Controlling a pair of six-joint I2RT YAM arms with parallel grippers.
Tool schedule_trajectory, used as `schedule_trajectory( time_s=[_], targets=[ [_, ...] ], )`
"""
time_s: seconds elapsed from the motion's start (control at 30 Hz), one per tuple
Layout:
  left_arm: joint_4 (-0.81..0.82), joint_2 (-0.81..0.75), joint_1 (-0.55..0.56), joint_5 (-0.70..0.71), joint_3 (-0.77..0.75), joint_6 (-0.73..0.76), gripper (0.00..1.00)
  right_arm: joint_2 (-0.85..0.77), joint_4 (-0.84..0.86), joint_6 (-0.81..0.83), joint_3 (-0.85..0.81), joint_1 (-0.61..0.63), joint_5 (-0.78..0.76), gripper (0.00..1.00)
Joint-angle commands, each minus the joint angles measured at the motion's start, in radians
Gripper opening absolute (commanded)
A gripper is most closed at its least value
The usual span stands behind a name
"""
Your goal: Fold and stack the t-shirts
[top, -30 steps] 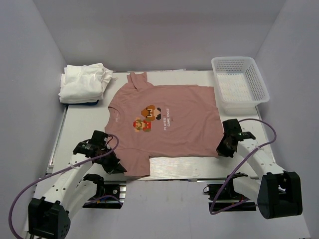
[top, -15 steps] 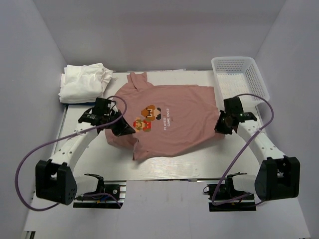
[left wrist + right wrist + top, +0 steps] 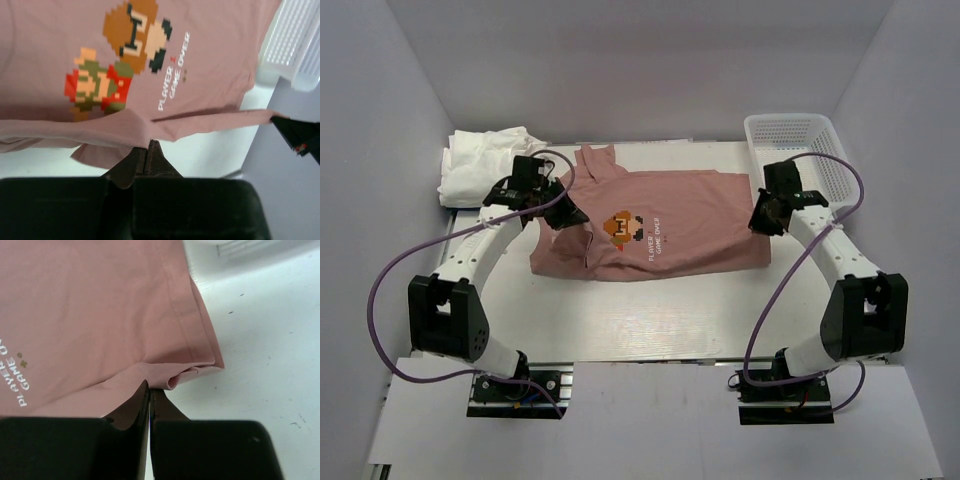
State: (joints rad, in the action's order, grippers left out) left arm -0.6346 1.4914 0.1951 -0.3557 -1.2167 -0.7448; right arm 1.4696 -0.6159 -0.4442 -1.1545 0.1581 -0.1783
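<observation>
A dusty-pink t-shirt (image 3: 670, 225) with a pixel-art print lies on the table, its near hem lifted and carried back over the body. My left gripper (image 3: 567, 215) is shut on the hem at the shirt's left side; the left wrist view shows the pinched pink t-shirt (image 3: 130, 127) edge at my closed left gripper (image 3: 146, 146). My right gripper (image 3: 760, 218) is shut on the hem at the right side; the right wrist view shows the pink t-shirt (image 3: 100, 315) fold at my right gripper (image 3: 150, 388). White folded t-shirts (image 3: 485, 165) lie stacked at the back left.
A white plastic mesh basket (image 3: 805, 165) stands at the back right, close behind the right gripper; it also shows in the left wrist view (image 3: 295, 45). Bare white table (image 3: 650, 320) lies in front of the shirt.
Both grippers have carried the shirt's near hem away from the table's front edge toward the back, folding the lower half over the upper half. The print's lower part is now covered.
</observation>
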Motion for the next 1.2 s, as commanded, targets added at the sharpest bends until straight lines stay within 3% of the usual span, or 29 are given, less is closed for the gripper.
schedule_trajectory(
  time_s=[0.0,0.27,0.6,1.17],
  targets=[
    [0.003,0.000,-0.026,0.096,-0.055,0.016,0.00,0.032,0.030,0.019,-0.075,-0.003,-0.075,0.00],
    [0.128,0.085,-0.046,0.118,-0.084,0.007,0.00,0.155,0.036,0.038,-0.187,-0.006,-0.148,0.00],
    [0.128,0.213,-0.085,0.187,-0.149,-0.004,0.00,0.327,-0.008,0.026,-0.327,-0.005,-0.184,0.00],
    [0.173,0.360,-0.123,0.185,-0.288,-0.013,0.00,0.403,0.001,0.032,-0.372,-0.003,-0.176,0.00]
  ],
)
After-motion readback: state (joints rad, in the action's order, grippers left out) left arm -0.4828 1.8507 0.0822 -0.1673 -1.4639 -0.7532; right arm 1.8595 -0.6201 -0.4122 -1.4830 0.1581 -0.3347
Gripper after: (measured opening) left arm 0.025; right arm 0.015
